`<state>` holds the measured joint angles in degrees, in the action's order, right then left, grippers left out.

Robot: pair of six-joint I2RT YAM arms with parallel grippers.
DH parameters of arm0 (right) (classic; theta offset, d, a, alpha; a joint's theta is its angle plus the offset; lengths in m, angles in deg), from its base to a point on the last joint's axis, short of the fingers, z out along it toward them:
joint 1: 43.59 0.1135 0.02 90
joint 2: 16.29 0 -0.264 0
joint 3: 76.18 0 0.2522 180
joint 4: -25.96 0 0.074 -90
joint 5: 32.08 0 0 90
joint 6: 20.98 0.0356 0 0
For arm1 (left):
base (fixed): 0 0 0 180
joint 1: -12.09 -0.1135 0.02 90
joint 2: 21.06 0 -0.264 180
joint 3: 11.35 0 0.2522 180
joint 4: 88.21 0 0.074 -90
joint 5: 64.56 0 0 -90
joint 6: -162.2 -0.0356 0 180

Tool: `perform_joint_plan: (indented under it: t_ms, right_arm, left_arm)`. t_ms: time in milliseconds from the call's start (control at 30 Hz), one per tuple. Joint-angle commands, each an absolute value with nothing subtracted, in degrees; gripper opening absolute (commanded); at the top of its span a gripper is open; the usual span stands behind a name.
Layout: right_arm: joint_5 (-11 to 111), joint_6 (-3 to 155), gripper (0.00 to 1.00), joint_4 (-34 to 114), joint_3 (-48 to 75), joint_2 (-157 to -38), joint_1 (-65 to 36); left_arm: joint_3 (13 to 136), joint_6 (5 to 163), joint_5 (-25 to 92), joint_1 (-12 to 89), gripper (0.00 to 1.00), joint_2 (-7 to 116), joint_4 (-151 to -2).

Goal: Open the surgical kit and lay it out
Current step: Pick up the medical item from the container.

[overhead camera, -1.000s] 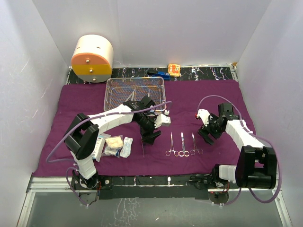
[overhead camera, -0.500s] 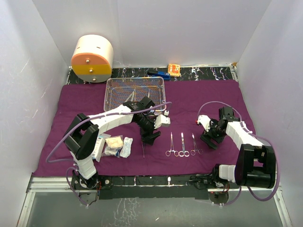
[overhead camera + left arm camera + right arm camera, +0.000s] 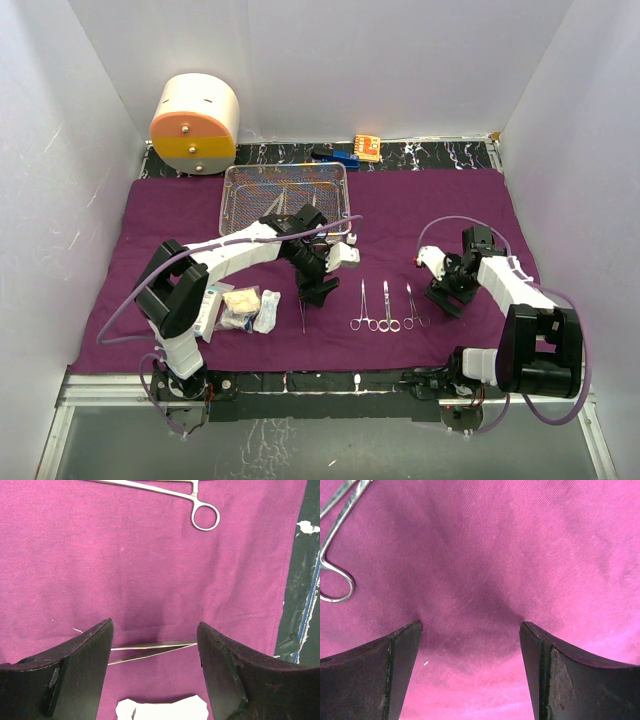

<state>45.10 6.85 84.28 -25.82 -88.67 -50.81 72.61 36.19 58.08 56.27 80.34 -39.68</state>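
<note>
Counter edge: black marbled counter (image 3: 330, 382) shows as a narrow strip at the near side, where both arm bases are fixed.
Cloth: large purple cloth wrap (image 3: 420, 210) lies opened and flat, covering most of the counter.
Packets: white gauze and packets (image 3: 240, 306) lie close side by side on the near left part of the cloth.
Tweezers: thin steel tweezers (image 3: 303, 318) lie flat on the cloth, just right of the packets.
Forceps: three small steel forceps (image 3: 385, 306) lie in a row right of the tweezers, ring handles toward the near edge, near each other but apart.
Left claw: left claw (image 3: 318, 290) hangs over the tweezers. In the left wrist view its fingers (image 3: 75, 675) are spread, the tweezers lie on the cloth between them, and nothing is pinched.
Right claw: right claw (image 3: 445, 296) is just right of the forceps row, low over bare cloth. It is spread wide and holds nothing.
Tray: rectangular silver wire-mesh tray (image 3: 285, 190) stands on the far part of the cloth, behind the left claw. I cannot tell what is inside.
Drum: cream-and-orange round drum (image 3: 195, 125) lies on its side in the far left corner, beyond the cloth.
Small items: small orange item (image 3: 367, 147) and blue item (image 3: 335, 155) lie on the far counter strip, close together.
</note>
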Motion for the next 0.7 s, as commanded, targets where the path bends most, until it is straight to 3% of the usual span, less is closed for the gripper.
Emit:
perform_joint_plan:
  t_ms: [0, 200, 367, 667]
  right_arm:
    - [46.41, 4.77, 0.79, 87.71, -22.09, -89.57, -51.08]
    - [35.75, 9.92, 0.83, 92.05, -12.3, -91.72, -51.04]
    - [29.31, 17.96, 0.88, 92.31, -2.23, -94.96, -51.0]
    - [25.14, 36.69, 0.98, 86.58, 14.3, -101.95, -50.91]
  left_arm:
    - [73.67, 35.83, 60.1, 55.94, 0.66, 75.1, -38.36]
    - [79.33, 40.34, 59.58, 53.86, 0.68, 74.97, -36.66]
    - [86.48, 50.98, 57.72, 44.85, 0.69, 76.25, -38.84]
    - [95.27, 59.38, 41.82, 37.33, 0.74, 84.77, -45.74]
